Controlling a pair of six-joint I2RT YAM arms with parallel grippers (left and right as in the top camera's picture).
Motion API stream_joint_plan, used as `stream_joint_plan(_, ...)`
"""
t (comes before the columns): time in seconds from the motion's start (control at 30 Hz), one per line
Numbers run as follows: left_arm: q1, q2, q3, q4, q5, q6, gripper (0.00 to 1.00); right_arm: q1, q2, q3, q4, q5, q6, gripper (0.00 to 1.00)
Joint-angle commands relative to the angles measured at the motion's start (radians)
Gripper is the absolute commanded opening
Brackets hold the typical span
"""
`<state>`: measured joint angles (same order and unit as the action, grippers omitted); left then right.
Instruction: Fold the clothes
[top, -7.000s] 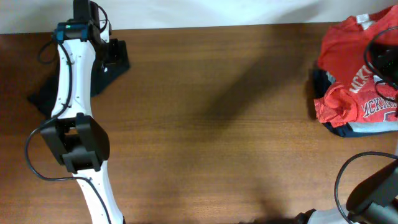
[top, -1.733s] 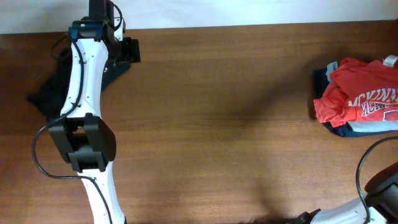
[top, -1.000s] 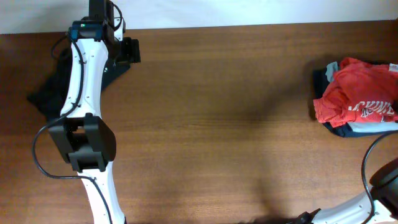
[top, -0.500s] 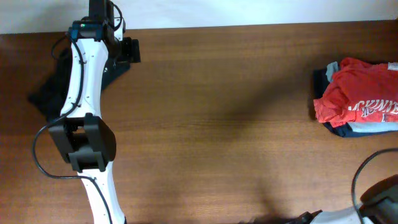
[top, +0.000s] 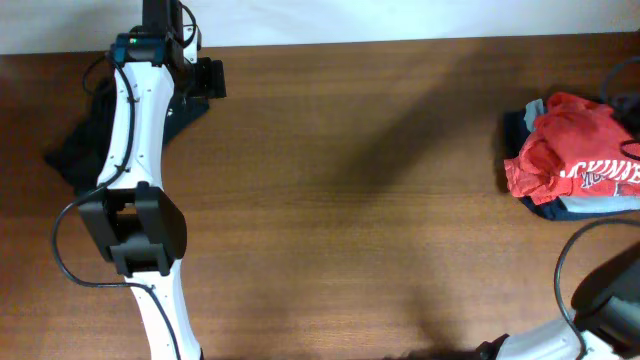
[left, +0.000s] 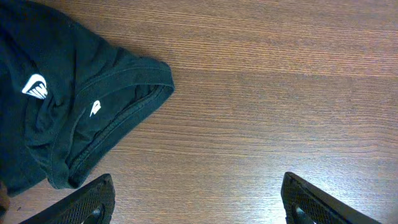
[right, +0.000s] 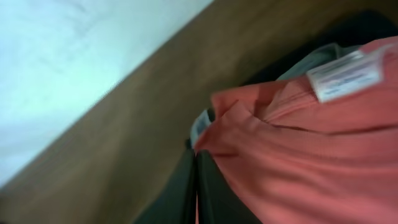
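**Left pincer** (left: 200, 202): released, with its fingers (left: 93, 200) spread wide over the wooden counter (left: 267, 106) and holding nothing.

**Black garment** (left: 56, 118): crumpled on the counter at 10 o'clock from the left pincer, apart from its fingers. It carries two small white marks (left: 35, 86), and a stitched edge faces the pincer. In the overhead view it lies at the counter's 10 o'clock corner, partly under the white left arm (top: 130, 150).

**Right pincer** (right: 196, 180): clenched, the fingers pressed together with only a thin slit between them. The tips are above the orange-red T-shirt (right: 298, 155). The view is too blurred to tell whether cloth is nipped between them.

**White label** (right: 345, 74): on the T-shirt, at 1 o'clock from the right pincer.

**Orange-red T-shirt**, overhead view: bunched on top of a pile at the counter's 3 o'clock edge, white lettering (top: 600, 178) facing up.

**Pale blue garment** (top: 600, 207) and **dark garment** (top: 518, 130): under the T-shirt in the same pile.

The pile and the black garment lie well apart, at opposite ends of the counter.
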<state>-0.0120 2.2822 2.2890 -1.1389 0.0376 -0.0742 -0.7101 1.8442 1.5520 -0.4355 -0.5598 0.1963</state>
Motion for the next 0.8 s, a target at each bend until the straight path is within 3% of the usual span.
stream_joint_plan(0.0, -0.001, 0.013, 0.002, 0.004, 0.010, 0.011, 0.85, 0.006, 0.067, 0.009, 0.014, 0.129, -0.072, 0.04)
stream_joint_plan(0.5, -0.003, 0.015, 0.002, 0.022, -0.005, 0.023, 0.85, -0.043, 0.415, 0.006, 0.028, 0.084, -0.092, 0.04)
stream_joint_plan(0.77, 0.011, 0.014, 0.005, 0.036, -0.008, 0.023, 0.85, -0.045, 0.368, 0.021, 0.055, -0.038, -0.093, 0.05)
